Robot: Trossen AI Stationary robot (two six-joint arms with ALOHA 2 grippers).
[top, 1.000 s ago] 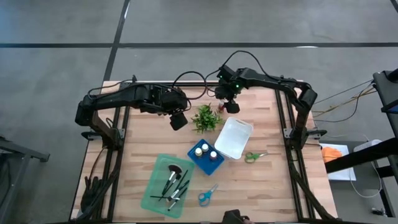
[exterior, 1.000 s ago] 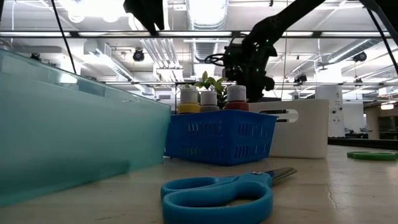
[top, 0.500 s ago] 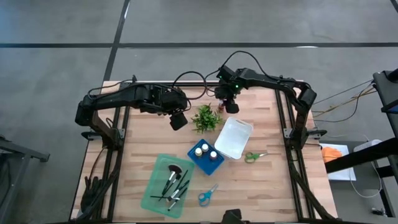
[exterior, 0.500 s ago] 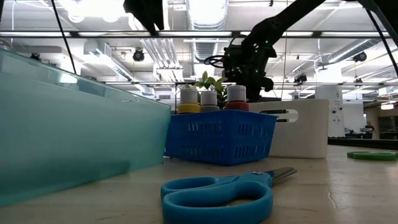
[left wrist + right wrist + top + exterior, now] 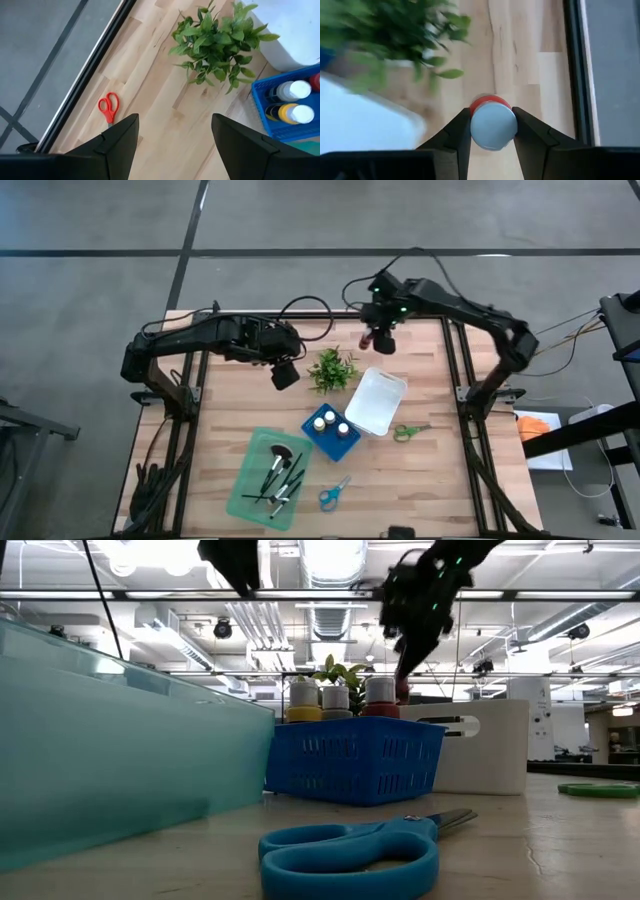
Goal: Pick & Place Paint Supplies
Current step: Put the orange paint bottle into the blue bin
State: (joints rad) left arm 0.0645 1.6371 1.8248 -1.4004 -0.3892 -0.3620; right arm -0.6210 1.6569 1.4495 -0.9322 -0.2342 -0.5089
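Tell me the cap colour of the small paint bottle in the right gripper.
White; the small paint bottle shows best in the right wrist view.

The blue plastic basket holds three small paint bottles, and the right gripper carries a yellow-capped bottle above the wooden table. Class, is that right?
Not quite. The bottle in the right gripper has a white cap, not a yellow one; the right wrist view shows it between the fingers. The blue plastic basket does hold three small paint bottles.

An industrial lab hall: exposed ceiling ducts [image 5: 330, 635], strip lights [image 5: 150, 595] and grey concrete floor [image 5: 100, 220].
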